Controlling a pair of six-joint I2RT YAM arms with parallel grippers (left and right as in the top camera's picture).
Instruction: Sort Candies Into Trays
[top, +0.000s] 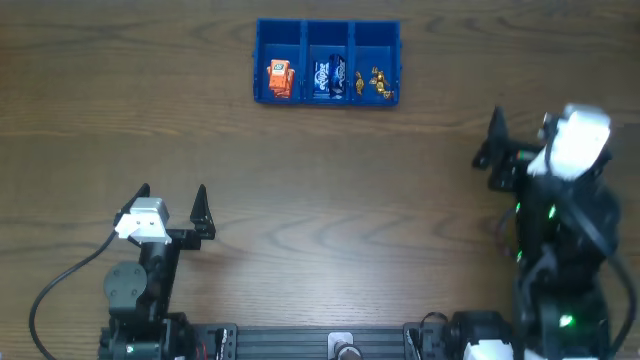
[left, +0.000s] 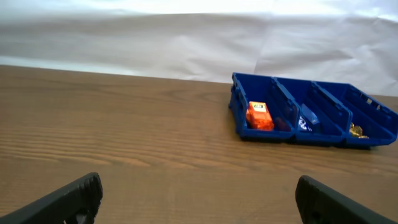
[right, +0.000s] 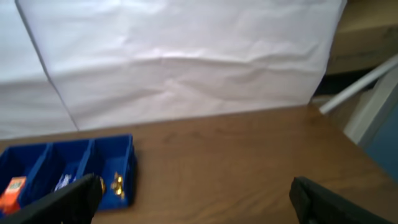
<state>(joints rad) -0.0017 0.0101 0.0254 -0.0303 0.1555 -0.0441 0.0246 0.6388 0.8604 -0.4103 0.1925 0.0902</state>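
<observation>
A blue tray (top: 328, 24) with three compartments stands at the far middle of the wooden table. Its left compartment holds an orange candy (top: 280, 80), the middle one blue candies (top: 328, 78), the right one small gold candies (top: 378, 80). My left gripper (top: 172, 200) is open and empty over bare table at the near left, well short of the tray. My right gripper (top: 520, 140) hangs open and empty at the right, lifted, to the right of the tray. The left wrist view shows the tray (left: 235, 102) and orange candy (left: 259, 116) ahead. The right wrist view shows the tray (right: 127, 165) and gold candies (right: 117, 185).
Bare wood lies between the grippers and the tray. A white backdrop (right: 174, 56) hangs behind the table's far edge. The table's right edge (right: 348, 140) is close to the right arm.
</observation>
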